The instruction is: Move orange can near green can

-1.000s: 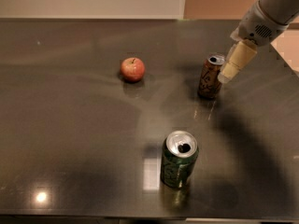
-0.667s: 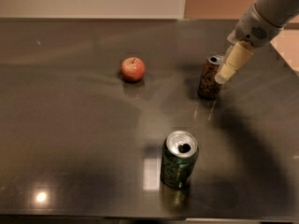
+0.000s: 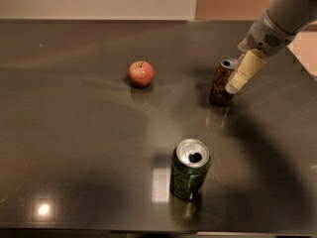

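Orange can (image 3: pixel 220 85); pincer (image 3: pixel 232 87) just beside.

Arm (image 3: pixel 290 14) slants down-left (end effector (image 3: pixel 231 86) far right).

- The gripper (image 3: pixel 241 75) is hanging against the upper right side of the orange can (image 3: pixel 219 86), covering that part of it.
- The arm (image 3: pixel 287 14) is running out of the top right corner, the rest being cut off.
- The table (image 3: pixel 74 157) is running past the left and right edges.
- Lettering on the orange can and the green can (image 3: pixel 188 176) is showing too blurred to read.
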You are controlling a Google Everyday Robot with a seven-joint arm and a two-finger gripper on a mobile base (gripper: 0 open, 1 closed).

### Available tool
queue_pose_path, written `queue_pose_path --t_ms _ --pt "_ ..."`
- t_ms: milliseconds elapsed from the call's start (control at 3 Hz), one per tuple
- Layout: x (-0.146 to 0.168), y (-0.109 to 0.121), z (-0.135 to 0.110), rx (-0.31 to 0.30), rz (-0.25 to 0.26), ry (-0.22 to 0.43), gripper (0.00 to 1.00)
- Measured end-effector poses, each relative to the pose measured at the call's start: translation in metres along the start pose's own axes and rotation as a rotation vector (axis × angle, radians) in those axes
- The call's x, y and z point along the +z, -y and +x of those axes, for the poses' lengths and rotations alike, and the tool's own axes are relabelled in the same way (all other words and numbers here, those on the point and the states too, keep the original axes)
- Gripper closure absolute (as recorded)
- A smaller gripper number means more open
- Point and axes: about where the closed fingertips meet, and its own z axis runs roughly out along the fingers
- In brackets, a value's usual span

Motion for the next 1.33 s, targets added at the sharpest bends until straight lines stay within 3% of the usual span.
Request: queue_pose_path --t_ms 333,667,1000,1333 --pt "0.002 -0.004 0.004 0.005 -0.013 -0.002 0.15" --pt "0.001 -0.013 0.006 0.004 -0.028 0.003 0.61" --pt "-0.004 -0.022 0.005 -0.011 -0.037 0.011 0.84" --pt "-0.018 -0.046 0.001 -0.053 -0.058 0.028 1.00"
